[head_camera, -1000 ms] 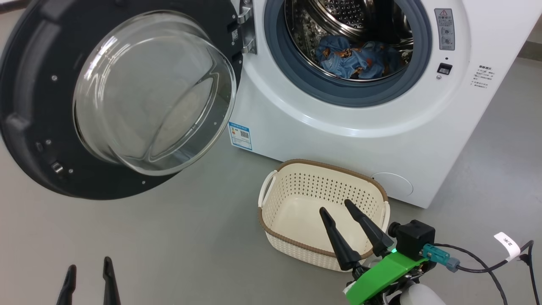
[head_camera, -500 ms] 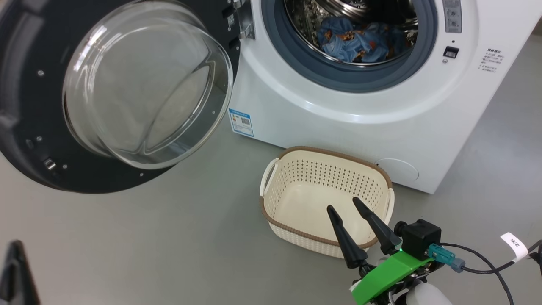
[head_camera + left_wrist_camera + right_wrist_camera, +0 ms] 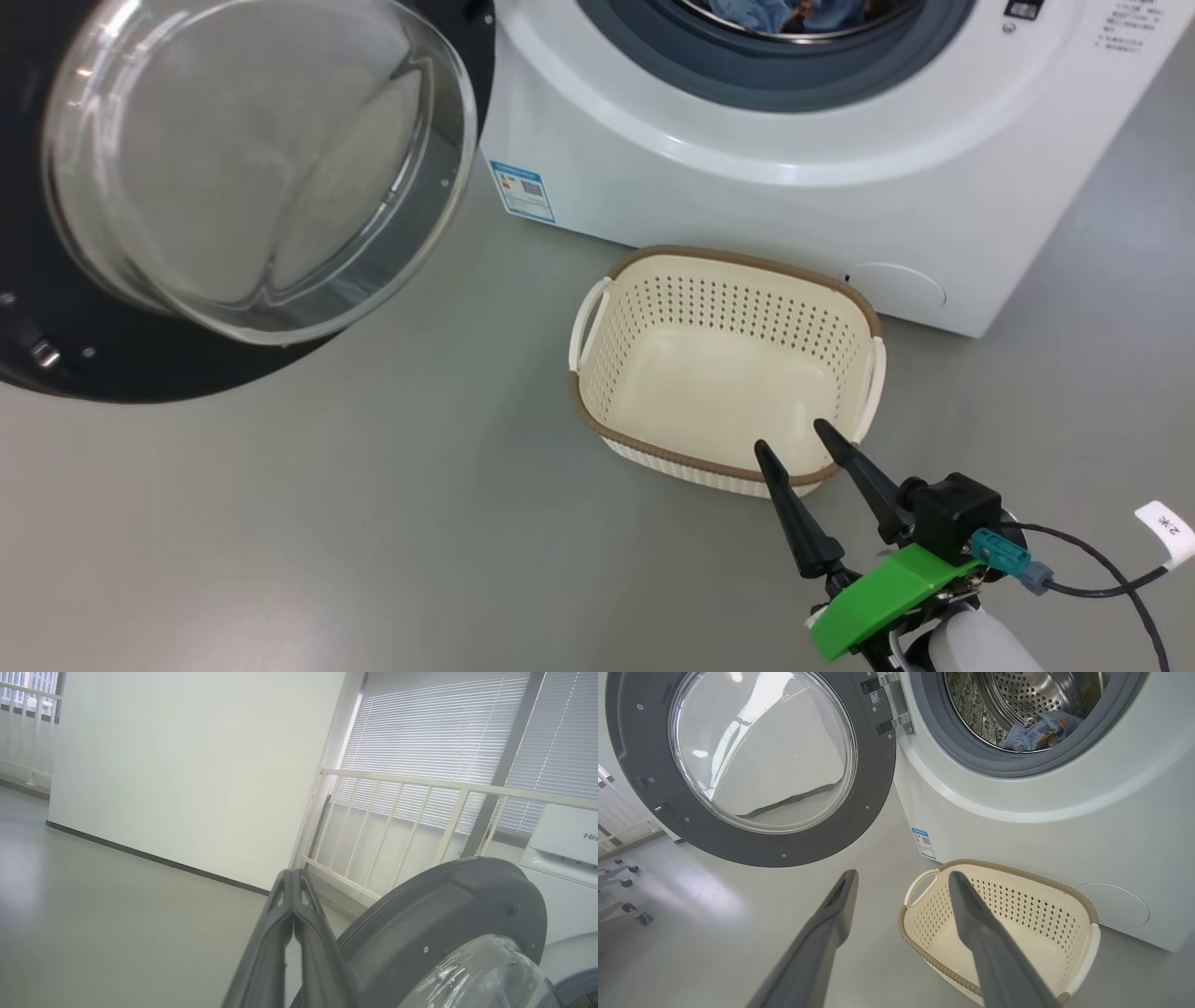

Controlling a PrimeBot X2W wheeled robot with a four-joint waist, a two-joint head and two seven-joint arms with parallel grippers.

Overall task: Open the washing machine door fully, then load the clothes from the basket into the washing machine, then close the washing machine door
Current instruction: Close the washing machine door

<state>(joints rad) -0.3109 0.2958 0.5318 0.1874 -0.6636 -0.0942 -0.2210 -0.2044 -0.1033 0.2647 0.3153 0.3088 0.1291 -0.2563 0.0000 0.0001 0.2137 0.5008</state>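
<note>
Grey floor (image 3: 373, 523), basket (image 3: 728, 303) before the washing machine (image 3: 747, 215), washing machine door (image 3: 752, 849) open, clothes (image 3: 1036, 730) inside the machine, right gripper (image 3: 789, 436) jaws apart, left gripper (image 3: 292, 877) jaws pressed together.

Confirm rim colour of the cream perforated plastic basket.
Brown, woven-look rim on the cream perforated plastic basket; best in the head view.
</note>
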